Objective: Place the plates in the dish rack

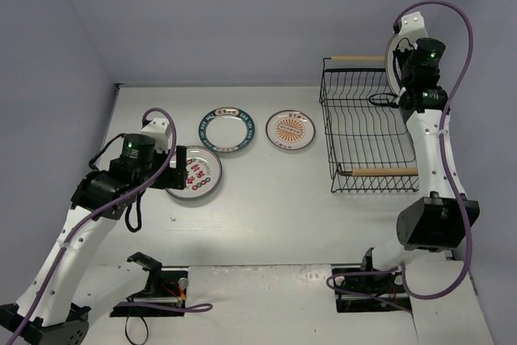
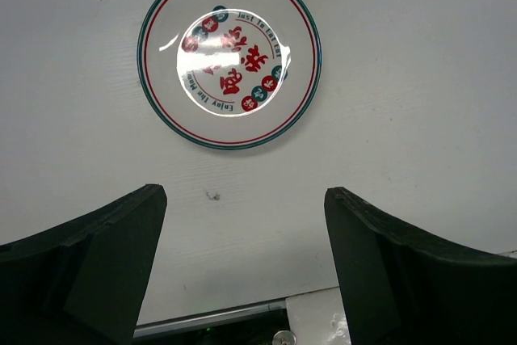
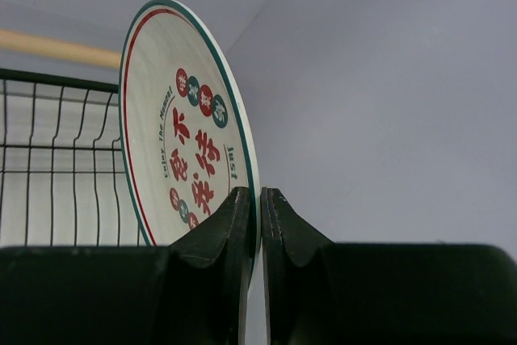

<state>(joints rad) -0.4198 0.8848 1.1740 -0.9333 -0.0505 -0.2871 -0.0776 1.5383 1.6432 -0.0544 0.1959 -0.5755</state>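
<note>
The loading looks barely begun: the dish rack point(image 1: 363, 139) shows no plate between its thin black wires. The right tool point(image 3: 254, 199) is pinched tight on the rim of the upright plate point(image 3: 174, 119), a glossy white disc with red characters, held on edge above the rack's far end. Three more lie flat on the matte white table point(image 1: 275, 224): the red-character plate point(image 2: 229, 56), the teal-rimmed plate point(image 1: 227, 128) and the sunburst plate point(image 1: 290, 129). The left tool point(image 2: 242, 199) hangs over the first of these, spread wide and empty.
</note>
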